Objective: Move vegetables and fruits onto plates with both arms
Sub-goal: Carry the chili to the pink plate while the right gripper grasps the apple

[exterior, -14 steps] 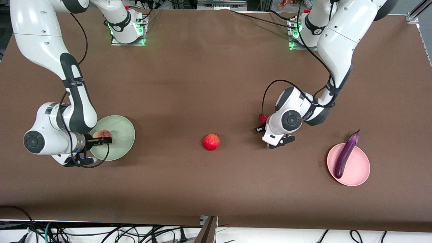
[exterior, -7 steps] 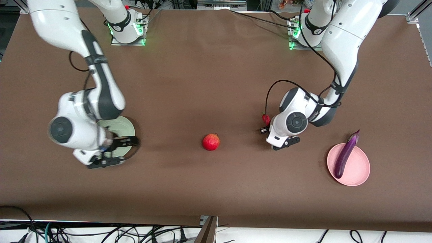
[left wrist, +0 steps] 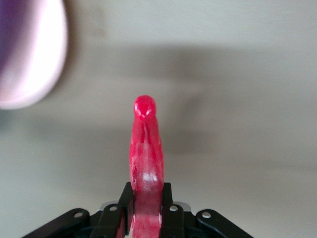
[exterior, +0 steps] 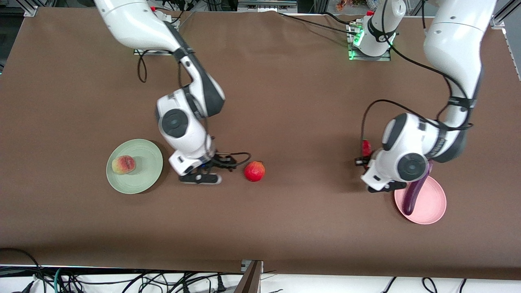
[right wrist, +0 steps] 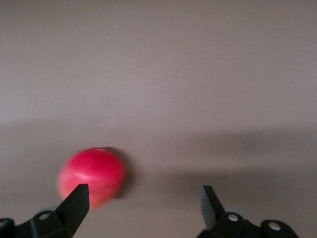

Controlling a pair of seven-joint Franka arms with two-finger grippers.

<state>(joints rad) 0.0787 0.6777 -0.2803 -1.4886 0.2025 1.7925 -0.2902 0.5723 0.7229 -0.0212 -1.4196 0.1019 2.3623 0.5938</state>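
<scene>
Front view, L→R. Pale green plate point(exterior: 140, 182), toward the right arm's end of the table: holds the peach-like fruit point(exterior: 123, 164), nothing else. Right gripper point(exterior: 228, 163) just beside the pomegranate-like fruit point(exterior: 254, 171), on the green plate's side of it; jaws spread wide w/ nothing between them, and in the right wrist view the fruit point(right wrist: 91, 177) sits by one finger, off-centre in the gap. Fruit rests on bare table approx. mid-table; judged firm, round, smooth-skinned, so prone to roll or squirt out; best taken across its widest girth, clear of the crown. Left gripper point(exterior: 363, 160) is above the table just beside the pink plate's rim, clamped on the red chili pepper point(exterior: 366, 147); left wrist view shows the jaws pinching one end of the chili point(left wrist: 146, 163), the remainder sticking out free. Chili judged light, slim, glossy, somewhat pliant: an end hold may let it swing or slip; mid-body pinch would be steadier. Pale pink plate point(exterior: 431, 207), toward the left arm's end: holds the eggplant point(exterior: 412, 197), partly hidden under the left wrist. Eggplant judged heaviest, long, slick.
</scene>
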